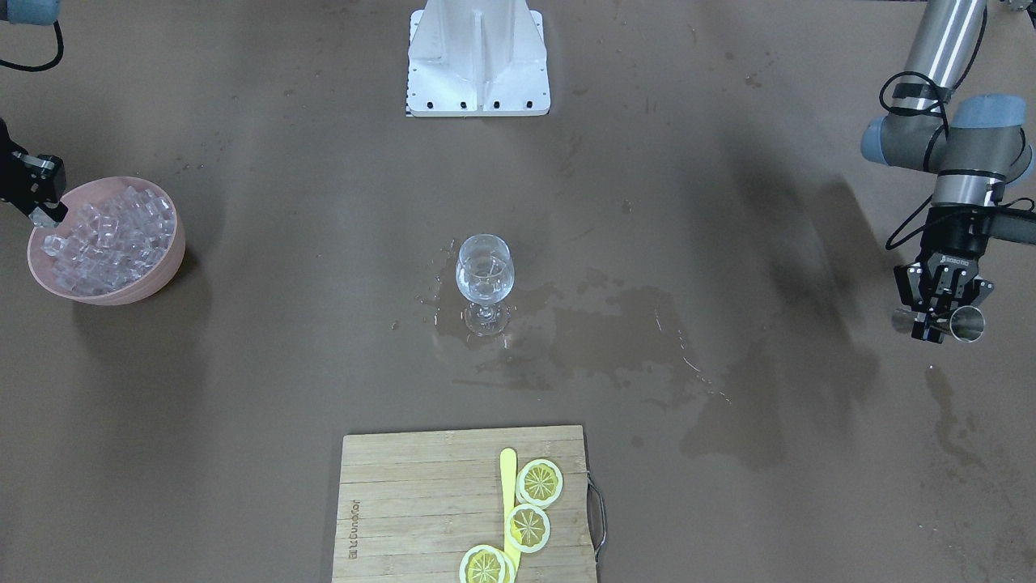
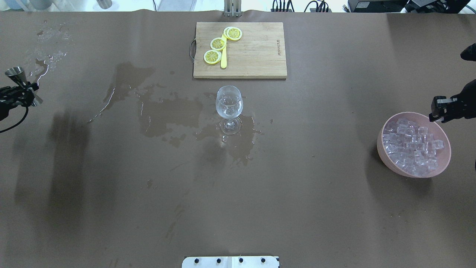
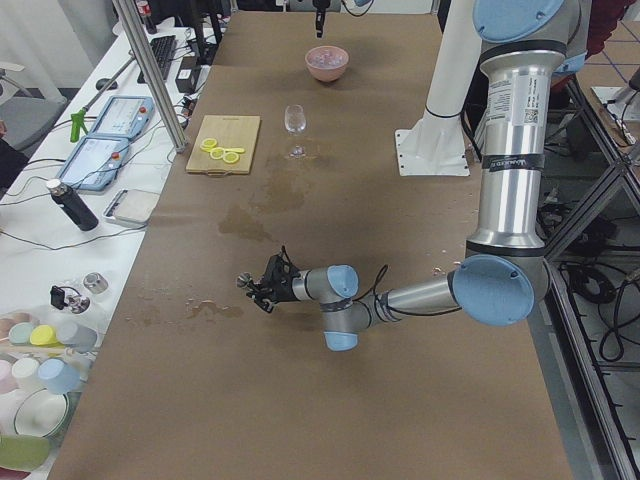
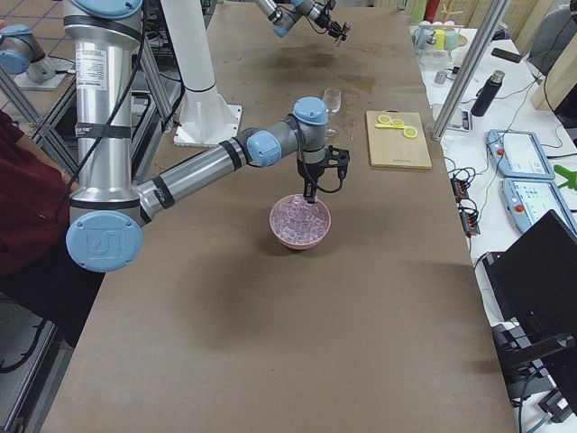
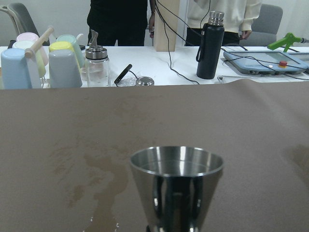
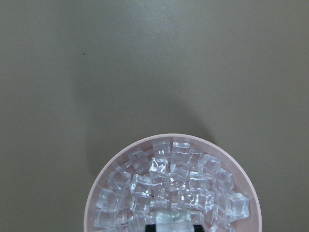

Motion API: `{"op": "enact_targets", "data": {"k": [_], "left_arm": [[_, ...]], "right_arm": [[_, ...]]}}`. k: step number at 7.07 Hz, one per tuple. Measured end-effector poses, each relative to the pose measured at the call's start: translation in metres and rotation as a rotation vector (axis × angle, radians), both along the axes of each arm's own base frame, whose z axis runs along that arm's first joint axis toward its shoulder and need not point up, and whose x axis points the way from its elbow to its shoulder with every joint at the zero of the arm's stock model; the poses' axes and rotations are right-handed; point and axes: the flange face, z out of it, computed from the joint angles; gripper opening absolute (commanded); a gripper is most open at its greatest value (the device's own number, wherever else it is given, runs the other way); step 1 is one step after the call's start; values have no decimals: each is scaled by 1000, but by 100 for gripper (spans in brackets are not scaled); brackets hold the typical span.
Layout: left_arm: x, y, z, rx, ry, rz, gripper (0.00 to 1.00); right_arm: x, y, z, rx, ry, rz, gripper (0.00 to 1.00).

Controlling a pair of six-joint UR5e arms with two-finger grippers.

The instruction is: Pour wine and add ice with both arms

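My left gripper (image 1: pixel 939 314) pinches the jigger (image 1: pixel 967 324) level, well away from the glass (image 1: pixel 485 279), which already holds wine (image 1: pixel 484 285). My right gripper (image 1: pixel 46 217) hangs over the bowl (image 1: pixel 172 267). Its jaws seem closed on one cube (image 6: pixel 171 220), with the ice (image 6: pixel 169 183) just beneath them.

lemon slices (image 2: pixel 218 43) and a yellow utensil (image 2: pixel 223 59) lie on a wooden board (image 2: pixel 256 56).
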Motion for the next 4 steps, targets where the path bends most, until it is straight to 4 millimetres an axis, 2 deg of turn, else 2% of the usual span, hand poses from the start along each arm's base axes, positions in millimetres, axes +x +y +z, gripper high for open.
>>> {"op": "enact_targets", "data": {"k": [2,4], "left_arm": [[19,-30,-55,61,51,-3,0],[36,-49,-123,107,90,7,0]], "right_arm": [[4,0,-2,-11,-24,0,4],[11,0,-5,-22,-54,3,4]]}}
